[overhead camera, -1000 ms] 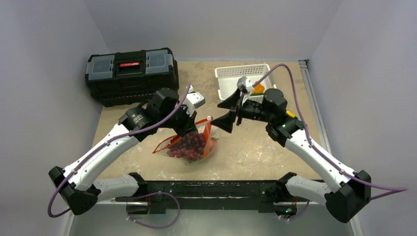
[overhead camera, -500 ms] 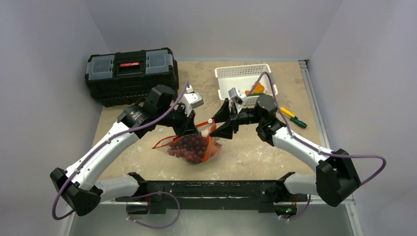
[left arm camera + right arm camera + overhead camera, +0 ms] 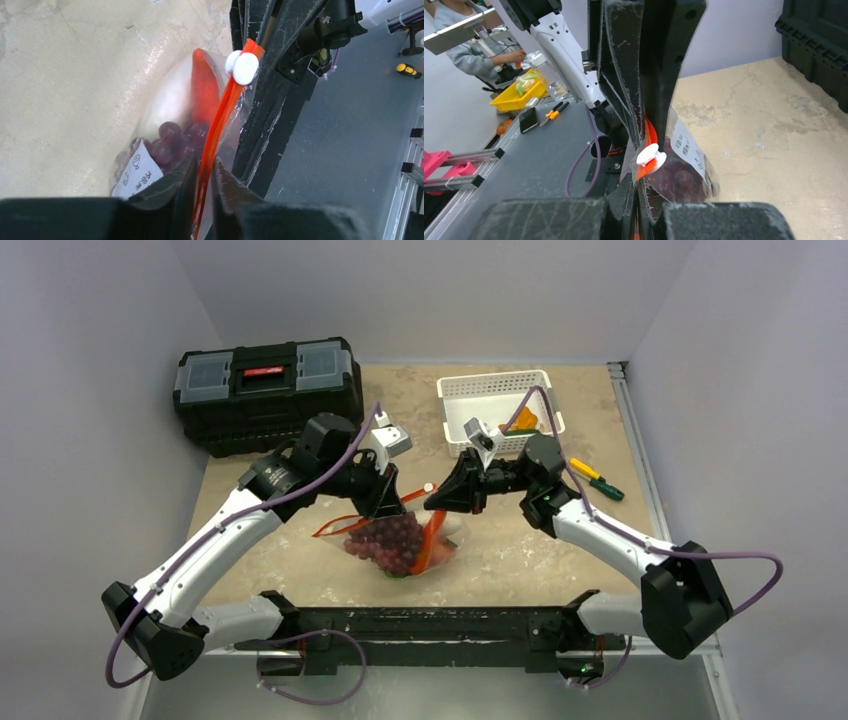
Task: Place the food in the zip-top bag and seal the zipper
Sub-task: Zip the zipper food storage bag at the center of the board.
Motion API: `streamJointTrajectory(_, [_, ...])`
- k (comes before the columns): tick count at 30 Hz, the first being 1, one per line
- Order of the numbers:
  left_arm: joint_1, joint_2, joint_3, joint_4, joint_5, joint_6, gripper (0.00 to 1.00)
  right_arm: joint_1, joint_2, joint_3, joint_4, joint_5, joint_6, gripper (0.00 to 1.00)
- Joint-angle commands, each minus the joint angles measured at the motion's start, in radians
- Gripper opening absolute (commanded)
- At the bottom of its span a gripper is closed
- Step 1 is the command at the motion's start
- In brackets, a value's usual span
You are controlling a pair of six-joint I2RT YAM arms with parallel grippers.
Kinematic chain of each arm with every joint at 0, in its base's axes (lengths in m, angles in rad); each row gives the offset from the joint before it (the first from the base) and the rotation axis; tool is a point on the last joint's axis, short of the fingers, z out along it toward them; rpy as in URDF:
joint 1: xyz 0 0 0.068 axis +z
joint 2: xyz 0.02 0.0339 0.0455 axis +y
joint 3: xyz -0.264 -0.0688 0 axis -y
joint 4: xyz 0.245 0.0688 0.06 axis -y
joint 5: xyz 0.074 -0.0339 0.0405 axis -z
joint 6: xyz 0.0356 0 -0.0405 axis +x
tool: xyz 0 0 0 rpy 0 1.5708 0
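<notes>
The zip-top bag hangs low over the table between both grippers, holding purple grapes and an orange carrot; its white label faces out. The zipper runs taut as an orange-red strip, with the white slider tab at its far end. My left gripper is on the strip near its middle. My right gripper is shut on the strip just below the slider, opposite the left one. Other food inside is hidden.
A black toolbox stands at the back left. A white slotted basket sits behind the right arm with an orange piece in it. Screwdrivers lie at the right of the table.
My right gripper has moved left to the bag's mouth and shut on the zipper by the slider. The left gripper has stayed at the strip, and the strip is now pulled straight.
</notes>
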Motion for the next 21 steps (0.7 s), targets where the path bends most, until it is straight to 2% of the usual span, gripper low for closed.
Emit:
streamJointTrajectory(1, [0.004,0.008,0.059,0.049,-0.007,-0.077,0.26,0.006,-0.057,0.011,-0.073,0.014,-0.035,0.00])
streamJointTrajectory(3, [0.004,0.012,0.069,0.076,0.028,-0.105,0.42,0.007,-0.062,0.011,-0.092,0.021,-0.042,0.00])
streamJointTrajectory(5, [0.005,0.010,0.068,0.125,0.049,-0.143,0.54,0.006,-0.060,0.016,-0.108,0.020,-0.049,0.00])
streamJointTrajectory(6, [0.005,0.013,0.072,0.146,0.059,-0.160,0.59,0.006,-0.060,0.020,-0.118,0.020,-0.052,0.00])
streamJointTrajectory(7, [0.005,0.018,0.080,0.159,0.069,-0.178,0.61,0.007,-0.061,0.021,-0.125,0.023,-0.053,0.00])
streamJointTrajectory(11, [0.005,0.073,0.130,0.172,0.129,-0.231,0.62,0.005,-0.070,0.023,-0.133,0.022,-0.055,0.00])
streamJointTrajectory(15, [0.005,0.145,0.197,0.108,0.156,-0.239,0.61,0.006,-0.072,0.023,-0.149,0.025,-0.064,0.00])
streamJointTrajectory(17, [0.005,0.160,0.202,0.106,0.169,-0.245,0.57,0.006,-0.071,0.025,-0.157,0.031,-0.069,0.00])
streamJointTrajectory(21, [0.004,0.162,0.196,0.117,0.179,-0.256,0.41,0.007,-0.071,0.025,-0.160,0.031,-0.075,0.00])
